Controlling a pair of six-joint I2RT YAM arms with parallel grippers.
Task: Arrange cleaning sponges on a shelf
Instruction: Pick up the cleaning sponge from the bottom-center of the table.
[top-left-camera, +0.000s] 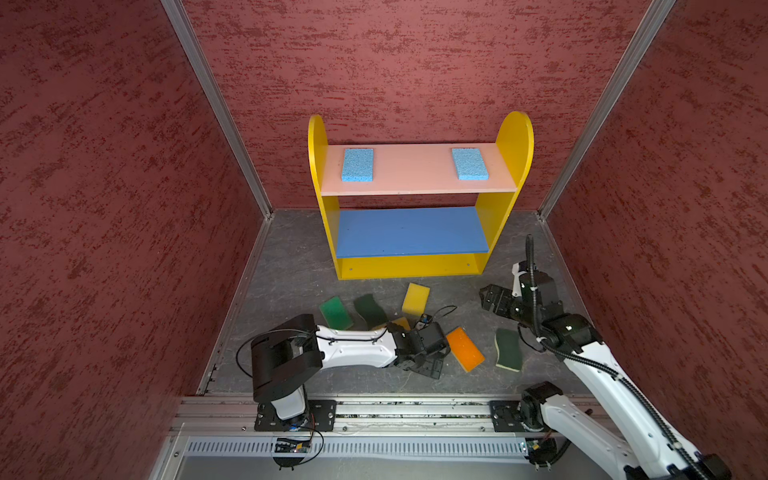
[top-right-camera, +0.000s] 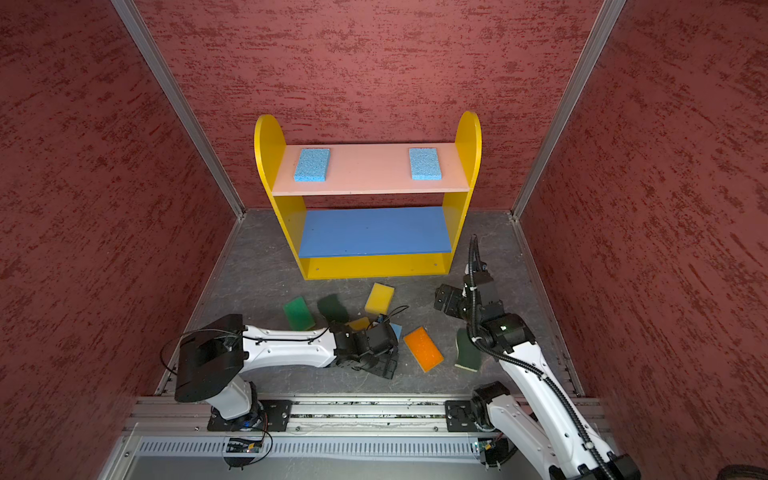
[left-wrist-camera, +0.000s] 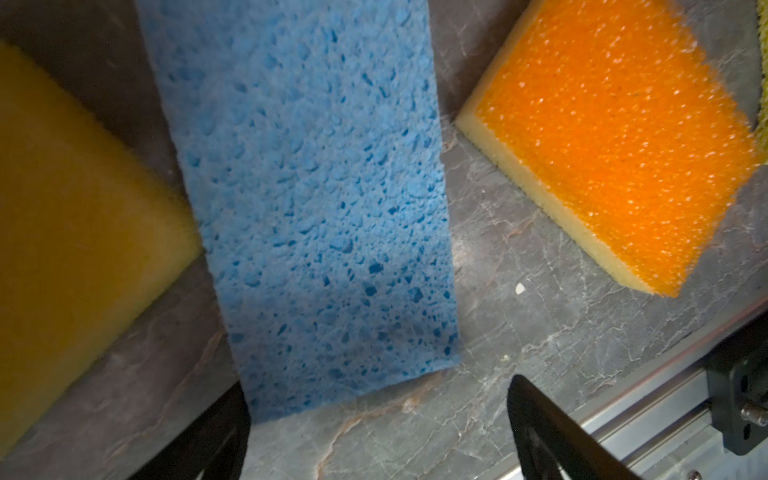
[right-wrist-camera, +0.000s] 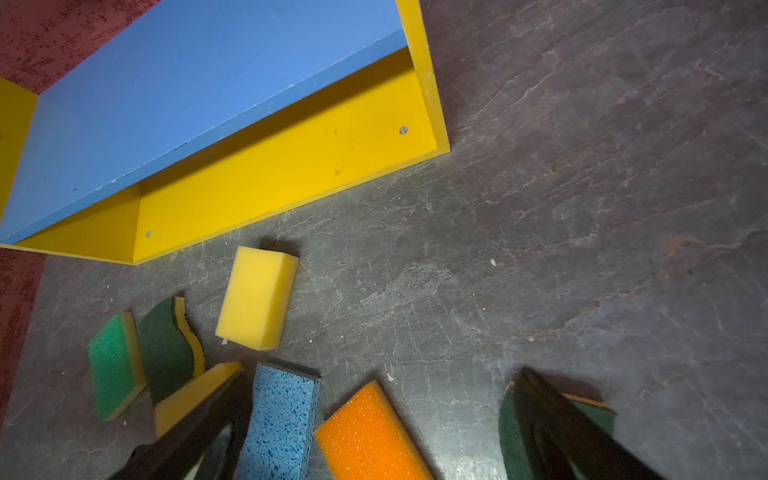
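The shelf (top-left-camera: 411, 268) stands at the back with two light blue cleaning sponges (top-left-camera: 357, 165) (top-left-camera: 469, 163) on its pink top board; its blue middle board (top-left-camera: 411, 232) is bare. On the floor lie a yellow sponge (top-left-camera: 415, 298), a bright green one (top-left-camera: 336, 312), two dark green ones (top-left-camera: 370, 311) (top-left-camera: 508, 349) and an orange-topped one (top-left-camera: 465, 348). My left gripper (top-left-camera: 428, 368) hangs open low over a third blue sponge (left-wrist-camera: 307, 199), whose near end lies by one fingertip (left-wrist-camera: 220, 432). A second yellow sponge (left-wrist-camera: 75, 232) lies beside it. My right gripper (top-left-camera: 488, 297) hovers open and empty, right of the pile.
Red textured walls close in three sides. An aluminium rail (top-left-camera: 415, 409) with both arm bases runs along the front edge, close to the left gripper. Bare grey floor (right-wrist-camera: 582, 208) lies between the shelf's right end and the right arm.
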